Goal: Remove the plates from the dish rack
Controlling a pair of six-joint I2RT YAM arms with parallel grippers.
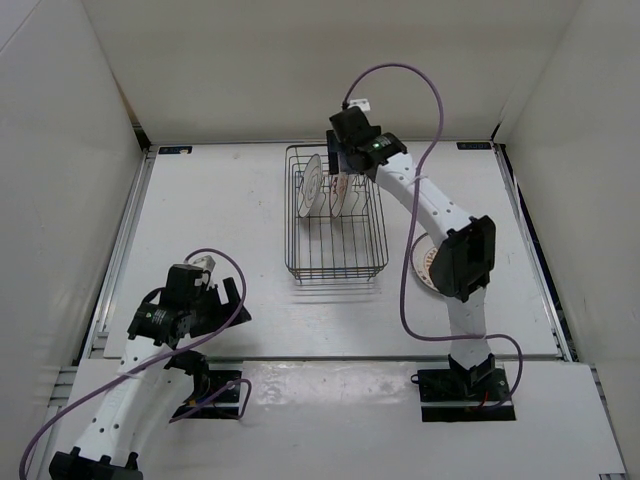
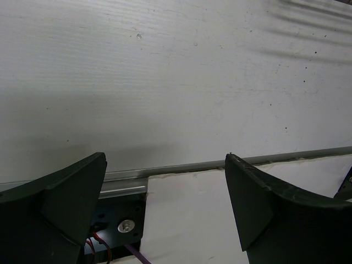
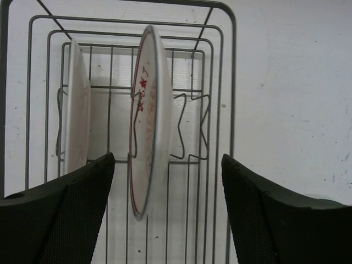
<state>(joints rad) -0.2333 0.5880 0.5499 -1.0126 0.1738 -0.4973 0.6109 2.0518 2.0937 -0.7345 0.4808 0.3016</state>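
Plates, three counted: first plate and second plate on edge in the rack, third plate on the table, half under an arm. One dish rack, no more. Two arms, left arm and right arm; two grippers, left gripper and right gripper; two purple cables, one per arm.

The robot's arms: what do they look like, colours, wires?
The left arm and right arm are white with black joints, each trailing a purple cable. Both end in two broad black fingers; a green light glows on the right wrist.
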